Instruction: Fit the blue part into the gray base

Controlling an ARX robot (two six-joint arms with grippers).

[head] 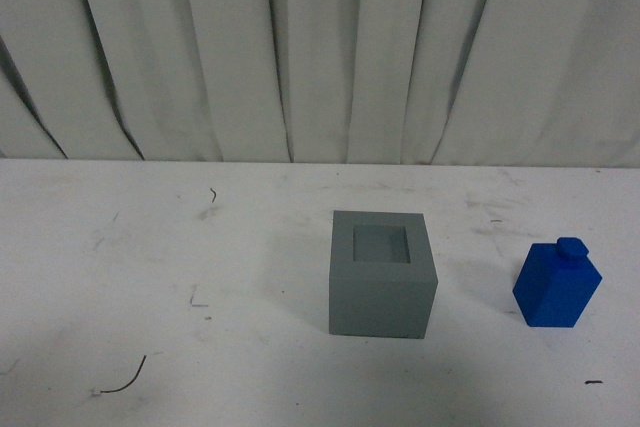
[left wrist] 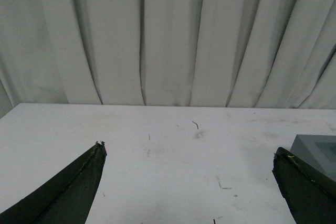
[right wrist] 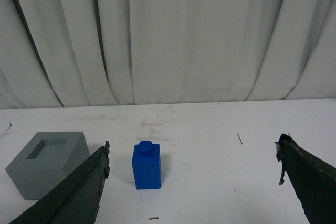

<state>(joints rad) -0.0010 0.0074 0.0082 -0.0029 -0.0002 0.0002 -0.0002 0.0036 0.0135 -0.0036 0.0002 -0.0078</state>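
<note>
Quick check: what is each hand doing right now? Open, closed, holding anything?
Left hand: open, holding nothing.
Right hand: open, holding nothing; the blue part stands free ahead of it.

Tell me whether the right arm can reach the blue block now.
Probably yes: the open right gripper faces the bright blue matte block, bare tabletop between them, the gray matte cube standing apart.

the gray base (left wrist: 317, 148) is cut by the left wrist picture's edge and partly covered by a finger (left wrist: 302, 190) of the left gripper (left wrist: 189, 150). a finger of the right gripper (right wrist: 193, 145) hides one lower corner of it. all fingers run off the frames. dark specks (head: 594, 382) on the table (head: 150, 247) are too small to identify.
</note>
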